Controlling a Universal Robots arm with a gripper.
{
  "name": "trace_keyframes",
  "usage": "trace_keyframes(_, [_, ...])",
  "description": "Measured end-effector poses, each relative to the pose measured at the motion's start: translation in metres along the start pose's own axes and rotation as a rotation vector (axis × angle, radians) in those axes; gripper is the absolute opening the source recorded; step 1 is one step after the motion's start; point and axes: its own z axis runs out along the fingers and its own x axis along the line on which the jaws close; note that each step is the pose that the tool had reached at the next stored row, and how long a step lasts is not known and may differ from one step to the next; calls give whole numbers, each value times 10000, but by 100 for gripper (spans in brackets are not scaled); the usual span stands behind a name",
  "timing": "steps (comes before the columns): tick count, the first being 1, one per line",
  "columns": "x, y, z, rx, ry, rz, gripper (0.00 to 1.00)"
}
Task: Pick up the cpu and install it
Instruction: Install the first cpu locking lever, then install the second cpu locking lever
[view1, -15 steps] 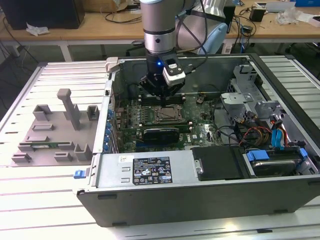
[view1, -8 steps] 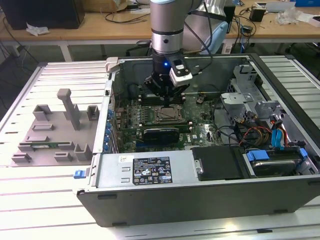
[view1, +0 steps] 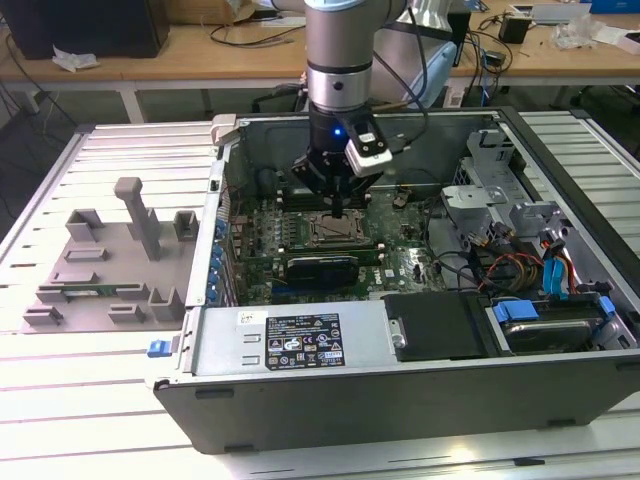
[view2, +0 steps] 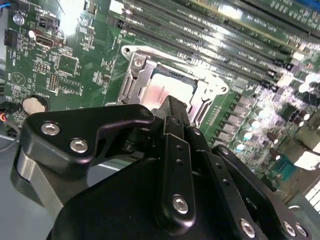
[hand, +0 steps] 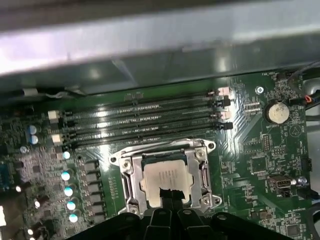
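Nearest in the first wrist view, low in the frame's middle, the hand (hand: 169, 196) has its fingertips pinched together on the near edge of the cpu (hand: 165, 180), which lies flat inside the socket frame (hand: 205, 167) on the green motherboard (hand: 260, 150). From where I stand, a chip sitting slightly off its keying risks bent contacts if pressed. Beyond, the memory slots (hand: 145, 120) and case wall (hand: 150, 40) crowd the arm.
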Motion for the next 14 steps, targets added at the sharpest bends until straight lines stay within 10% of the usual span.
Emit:
trace_keyframes(6, [-6, -52, 13, -39, -203, -403, 11])
trace_keyframes(14, [-3, -59, 14, -43, -217, -445, 11])
